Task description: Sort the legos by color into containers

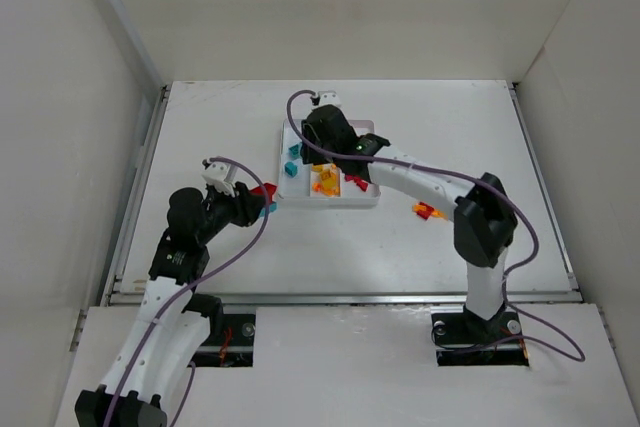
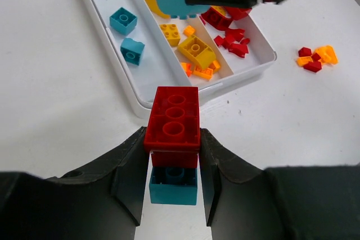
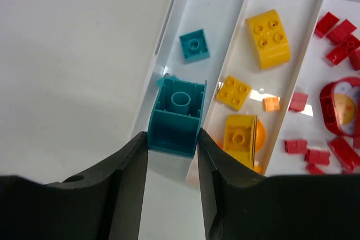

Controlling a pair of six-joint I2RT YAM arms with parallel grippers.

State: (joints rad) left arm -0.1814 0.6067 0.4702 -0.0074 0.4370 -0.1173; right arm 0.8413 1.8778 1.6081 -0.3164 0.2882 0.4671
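My left gripper (image 2: pixel 174 158) is shut on a small clump, a red lego (image 2: pixel 173 119) stacked on a teal lego (image 2: pixel 173 186), held over the table just in front of the white tray's near corner (image 2: pixel 140 105). In the top view this gripper (image 1: pixel 262 199) sits left of the tray (image 1: pixel 330 203). My right gripper (image 3: pixel 172 136) is shut on a teal lego (image 3: pixel 176 117) above the tray's left compartment, where two other teal legos lie. Yellow legos (image 3: pixel 268 37) fill the middle compartment and red legos (image 3: pixel 337 37) the right one.
A small loose group of red and orange legos (image 1: pixel 427 210) lies on the table right of the tray, also seen as that group (image 2: pixel 316 58) in the left wrist view. White walls enclose the table on three sides.
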